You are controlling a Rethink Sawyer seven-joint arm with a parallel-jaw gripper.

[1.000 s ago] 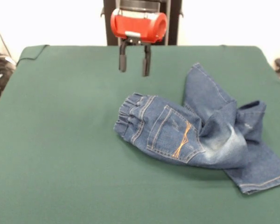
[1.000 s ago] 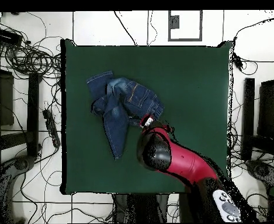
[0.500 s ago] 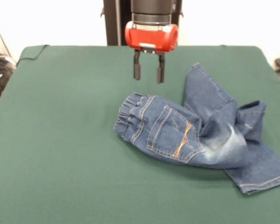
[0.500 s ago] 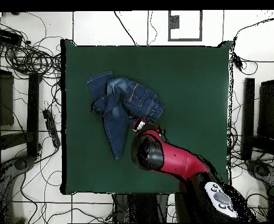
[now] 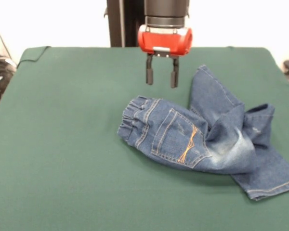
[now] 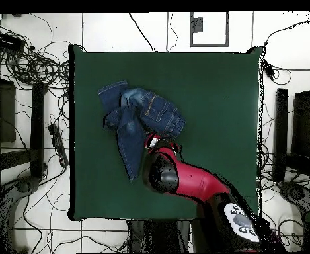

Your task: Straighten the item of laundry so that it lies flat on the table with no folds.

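The table (image 5: 62, 144) is carrying a lot of bare green cloth on its left half, so there is plenty of room to spread the jeans (image 5: 202, 139) toward that side. The jeans are lying on the right half, well in from the left edge and reaching close to the near right corner. They are bunched: the waistband (image 5: 132, 120) is facing left, the seat with its stitched pocket is showing upward, and the two legs are crossing and folding over each other to the right, one leg running back toward the far edge, the other ending in a cuff near the right edge. In the overhead view the jeans (image 6: 134, 122) are sitting as a crumpled heap with one leg trailing toward the robot's side.

The gripper (image 5: 161, 77) is hanging above the table just beyond the waistband and beside the far leg, touching nothing, its two fingers apart and empty. Judging from that stance, it is likely lining up to come down on an edge of the denim, so the folded legs can be pulled out; the flattening is not yet begun.
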